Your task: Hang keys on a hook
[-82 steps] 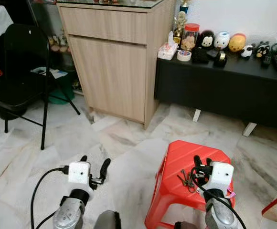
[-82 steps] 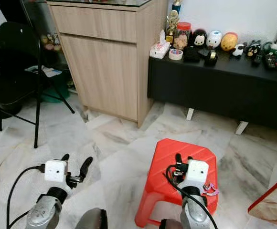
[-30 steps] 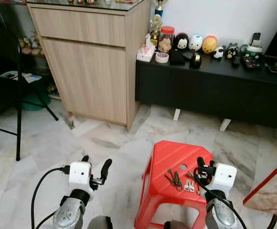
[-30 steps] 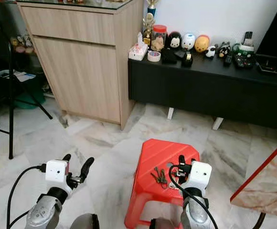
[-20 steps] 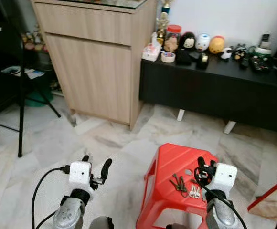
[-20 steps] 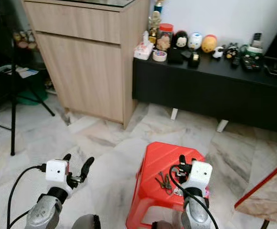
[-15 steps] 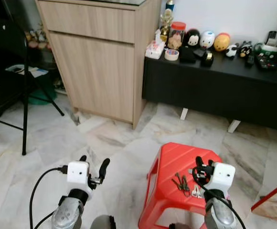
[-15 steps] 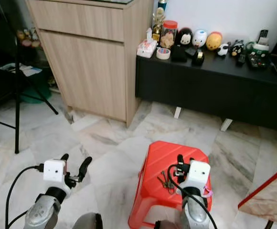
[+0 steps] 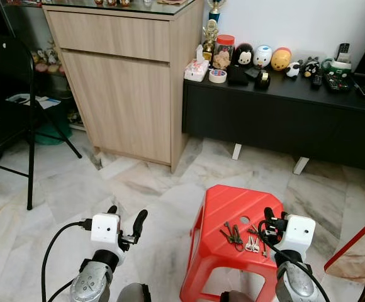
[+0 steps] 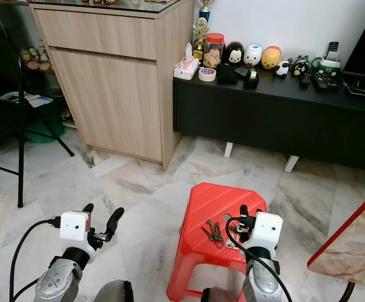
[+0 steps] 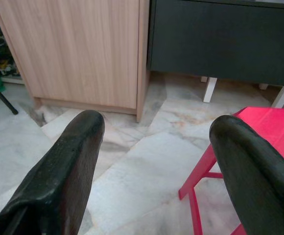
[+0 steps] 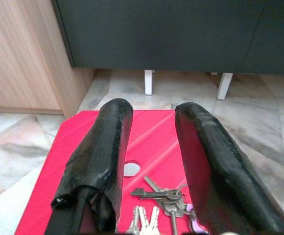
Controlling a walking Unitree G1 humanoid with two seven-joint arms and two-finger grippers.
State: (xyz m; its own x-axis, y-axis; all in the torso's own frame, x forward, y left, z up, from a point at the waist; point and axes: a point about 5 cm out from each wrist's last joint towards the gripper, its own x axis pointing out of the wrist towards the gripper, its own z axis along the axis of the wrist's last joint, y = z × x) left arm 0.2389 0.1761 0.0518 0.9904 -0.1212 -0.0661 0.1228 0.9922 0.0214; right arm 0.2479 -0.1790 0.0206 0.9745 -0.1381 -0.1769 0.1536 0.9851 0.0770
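Nearest the camera, the left gripper (image 9: 125, 221) hangs low over the marble floor (image 9: 75, 189), its two black fingers spread wide with nothing between them. To its right, the right gripper (image 9: 269, 221) hovers at the near right part of a red plastic stool (image 9: 223, 204); its fingers (image 12: 100, 152) stand moderately apart and empty, angled down over the seat. The keys (image 9: 234, 234) lie flat on the stool seat, just left of the right gripper: a darker bunch (image 10: 212, 231) and, beside it, a pair of lighter silver keys (image 9: 252, 243). In the right wrist view the keys (image 12: 164, 196) rest below and between the fingers, near a small round hole (image 12: 131, 169) in the seat, untouched.

Farther off, a wooden cabinet (image 9: 129, 82) stands on the left, with a black folding chair (image 9: 6, 107) further left. Against the white wall, a low black bench (image 9: 283, 119) carries a tissue box (image 9: 196, 69), a roll of tape (image 9: 218, 76), a red-lidded jar (image 9: 223, 50), a small trophy (image 9: 210, 34) and a row of round toy figures (image 9: 262, 56).
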